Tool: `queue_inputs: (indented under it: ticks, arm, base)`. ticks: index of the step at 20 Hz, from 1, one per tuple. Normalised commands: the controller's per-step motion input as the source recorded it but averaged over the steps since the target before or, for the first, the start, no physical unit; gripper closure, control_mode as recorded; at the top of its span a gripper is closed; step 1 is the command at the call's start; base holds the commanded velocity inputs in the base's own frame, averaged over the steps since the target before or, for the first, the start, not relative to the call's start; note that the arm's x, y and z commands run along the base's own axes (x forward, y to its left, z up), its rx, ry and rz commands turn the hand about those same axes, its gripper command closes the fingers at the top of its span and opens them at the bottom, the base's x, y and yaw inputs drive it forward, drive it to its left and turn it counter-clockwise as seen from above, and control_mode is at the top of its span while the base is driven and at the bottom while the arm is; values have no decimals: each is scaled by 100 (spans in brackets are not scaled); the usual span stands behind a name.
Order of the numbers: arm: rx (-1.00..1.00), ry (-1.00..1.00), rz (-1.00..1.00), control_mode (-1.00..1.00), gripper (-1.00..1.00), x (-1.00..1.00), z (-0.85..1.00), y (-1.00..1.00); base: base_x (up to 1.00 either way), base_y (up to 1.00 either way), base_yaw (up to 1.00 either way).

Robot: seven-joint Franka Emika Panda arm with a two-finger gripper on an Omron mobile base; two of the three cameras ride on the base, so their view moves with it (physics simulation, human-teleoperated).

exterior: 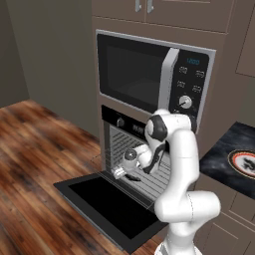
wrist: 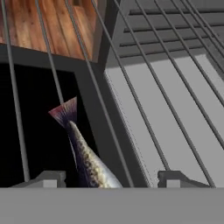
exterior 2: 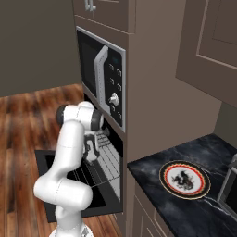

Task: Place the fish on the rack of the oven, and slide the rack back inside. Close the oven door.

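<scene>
Pincer (wrist: pixel 107 178) tips stand wide w/ slim dark grey-speckled fish (wrist: pixel 85 155) between them nearer the 9 o'clock tip, lying on thin silvery wire rack (wrist: pixel 144 109) over black drop-down oven door (exterior: pixel 107 206), long axis tail-first toward 11 o'clock.

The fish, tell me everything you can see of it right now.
The fish is slim, with a speckled grey, pale-bellied body and a reddish-purple fanned tail pointing away from the camera. In the hand view it lies lengthwise on the rack's thin wire bars, above the open oven door's dark glass. Its head end is cut off between the open gripper's fingertips.
</scene>
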Motion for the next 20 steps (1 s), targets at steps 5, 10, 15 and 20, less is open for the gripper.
queue_inputs:
  ticks: [5,10,15,20]
  arm:
    - [0,-10,-4,-100,-100,-25,53,0]
    - [0,-14,-1,-100,-100,-76,51,9]
    - [0,-11,0,-100,-100,-100,26,44]
    - [0,-2,0,-100,-100,-94,32,64]
  base:
    - [0,0,0]
    - [0,0,0]
    - [0,0,0]
    - [0,0,0]
